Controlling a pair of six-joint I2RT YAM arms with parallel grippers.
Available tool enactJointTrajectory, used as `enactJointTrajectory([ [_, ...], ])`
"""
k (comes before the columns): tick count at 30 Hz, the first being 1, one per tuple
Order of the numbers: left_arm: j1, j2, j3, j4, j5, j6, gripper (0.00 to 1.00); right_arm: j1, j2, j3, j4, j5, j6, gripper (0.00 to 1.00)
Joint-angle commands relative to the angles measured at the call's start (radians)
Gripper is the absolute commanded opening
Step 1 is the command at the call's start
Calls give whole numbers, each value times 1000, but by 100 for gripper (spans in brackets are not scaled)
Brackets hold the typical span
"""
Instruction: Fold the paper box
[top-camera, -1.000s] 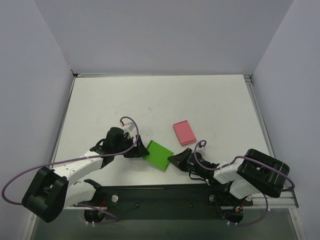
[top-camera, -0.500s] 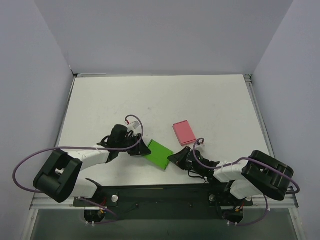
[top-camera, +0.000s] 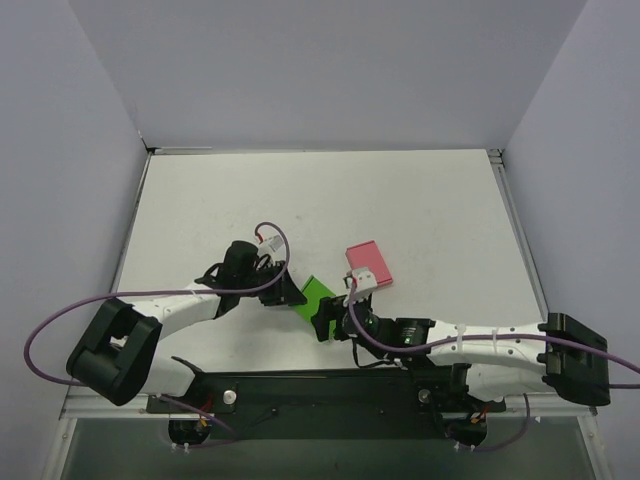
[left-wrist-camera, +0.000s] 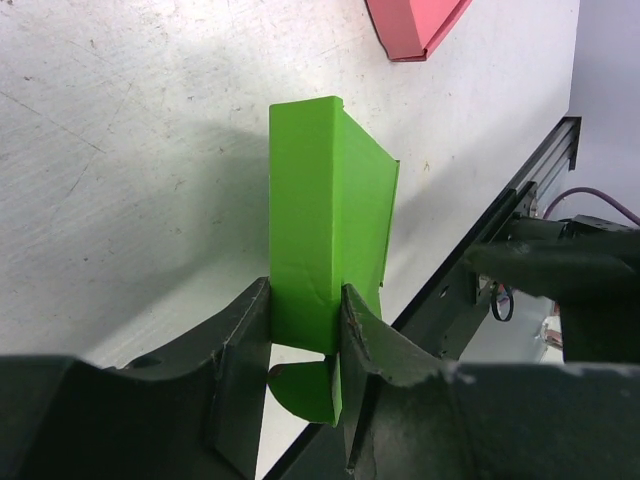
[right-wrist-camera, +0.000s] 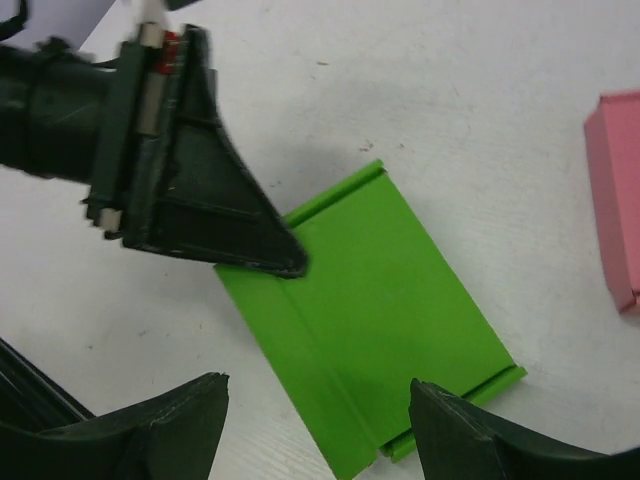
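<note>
Where the paper box lies: the paper box (top-camera: 318, 293) sits on the white tabletop (top-camera: 330, 200), near its front edge and between the two arms.
Paper box, look: bright green thin card with creases running along its long sides. Its faces show as plain flat colour.
Left pincer: the left pincer (left-wrist-camera: 305, 290) is pinching one end of the paper box, with a finger pressed on either side of the card. A rounded green tab shows just below the fingers in the left wrist view.
Right pincer: the right pincer (right-wrist-camera: 318, 390) has its fingers spread wide and hovers over the opposite end of the box. Neither fingertip is seen touching the card.
Pink box: the pink box (top-camera: 367, 265) lies flat just beyond the green one on the far right, and the two are apart.
White plug on the right wrist: the white plug (top-camera: 365, 281) is too small for any marking on it to be read.
</note>
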Motion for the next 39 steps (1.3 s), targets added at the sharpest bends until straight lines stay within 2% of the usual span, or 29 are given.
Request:
enactJointTrajectory([
  [1,23,-22,57,-95,48,22,25,121,82,164,-195,247,-305,74],
  [9,68,-16,51,-132,128,13,25,281,370,399,-302,428,-443,75],
  [16,79,-32,64,-229,174,10,25,290,571,538,-431,541,-440,73],
  [24,91,-78,60,-286,214,-18,25,292,687,591,-442,578,-520,70],
  [27,102,-94,62,-308,218,-27,25,292,713,600,-445,600,-546,60],
  [28,103,-95,68,-321,215,-15,25,292,713,598,-451,604,-549,48],
  [29,106,-97,77,-331,212,-7,26,292,708,595,-451,606,-554,43],
  [32,111,-101,85,-355,204,13,35,290,679,583,-454,601,-564,26],
  [33,114,-105,93,-362,201,19,40,289,668,580,-459,588,-570,24],
  [34,116,-108,99,-368,198,34,52,287,644,574,-460,577,-572,19],
  [37,137,-135,132,-423,174,96,68,254,575,542,-463,459,-584,15],
  [38,146,-146,142,-445,163,116,70,241,553,523,-463,425,-584,15],
  [39,169,-169,149,-489,155,136,72,205,533,514,-468,328,-604,15],
])
